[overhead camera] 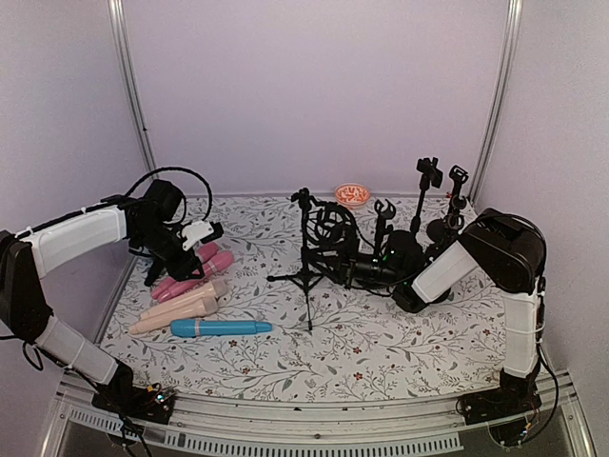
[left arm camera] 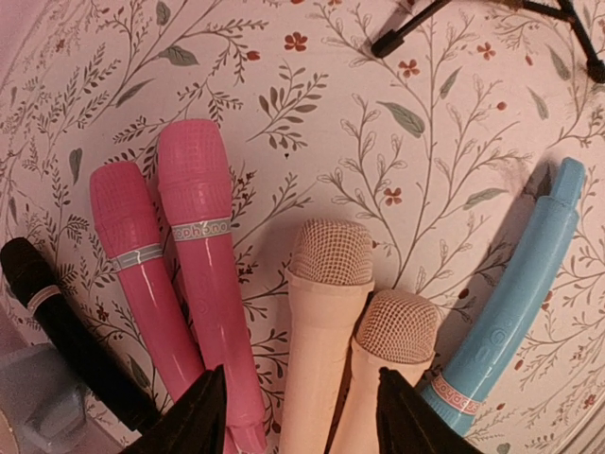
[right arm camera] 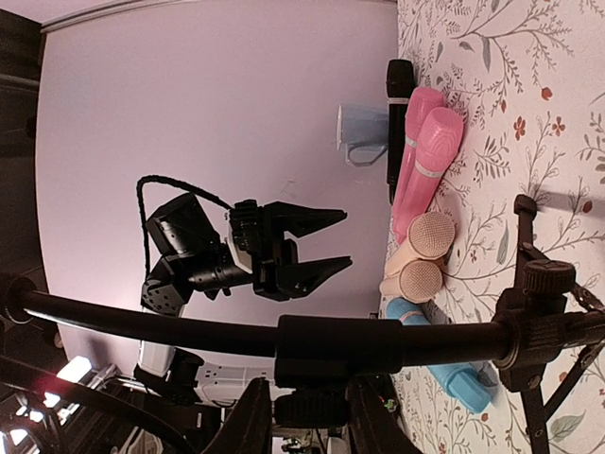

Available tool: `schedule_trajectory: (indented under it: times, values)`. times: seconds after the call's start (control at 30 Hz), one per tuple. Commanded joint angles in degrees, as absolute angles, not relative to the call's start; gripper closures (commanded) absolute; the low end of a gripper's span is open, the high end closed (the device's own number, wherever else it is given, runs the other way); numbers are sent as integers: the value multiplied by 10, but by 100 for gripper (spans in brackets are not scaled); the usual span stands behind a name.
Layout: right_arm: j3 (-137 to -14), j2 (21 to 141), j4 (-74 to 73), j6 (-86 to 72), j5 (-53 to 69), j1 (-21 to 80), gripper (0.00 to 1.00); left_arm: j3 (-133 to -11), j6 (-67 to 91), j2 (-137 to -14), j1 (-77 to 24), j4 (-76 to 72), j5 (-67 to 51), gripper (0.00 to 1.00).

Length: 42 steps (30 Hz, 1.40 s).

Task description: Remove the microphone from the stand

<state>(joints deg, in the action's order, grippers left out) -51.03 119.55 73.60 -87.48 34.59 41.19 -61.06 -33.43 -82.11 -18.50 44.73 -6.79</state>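
Where the floral cloth (overhead camera: pixel 400 352) runs toward the near rail, open pattern shows in front of the tripod stand (overhead camera: pixel 306 271). The right arm (overhead camera: pixel 452 267) reaches in low from the right. Its right gripper (right arm camera: pixel 310 421) is set narrow around the black knob on the stand's upright pole; whether the pads press it I cannot tell. The left arm (overhead camera: pixel 81 238) hangs over the row of loose microphones (left arm camera: pixel 326 312) by the left edge, with the left gripper (right arm camera: pixel 342 239) half spread and empty. The band (left arm camera: pixel 200 229) on one pink microphone (left arm camera: pixel 203 284) carries lettering too small to read.
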Motion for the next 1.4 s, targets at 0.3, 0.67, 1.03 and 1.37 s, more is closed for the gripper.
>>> schedule_trajectory:
  times: [0.3, 0.67, 1.03, 1.37]
  values:
    - [-492, 1172, 699, -813, 333, 408, 95, -621, -338, -815, -192, 453, -67, 44]
    - [-499, 1101, 448, -557, 270, 415, 99, -620, -340, -813, -192, 453, -67, 44]
    - [-535, 1093, 300, -399, 154, 456, 99, -625, -341, -816, -192, 454, -66, 44]
    - [-539, 1049, 283, -350, 93, 470, 76, -630, -339, -819, -192, 457, -67, 44]
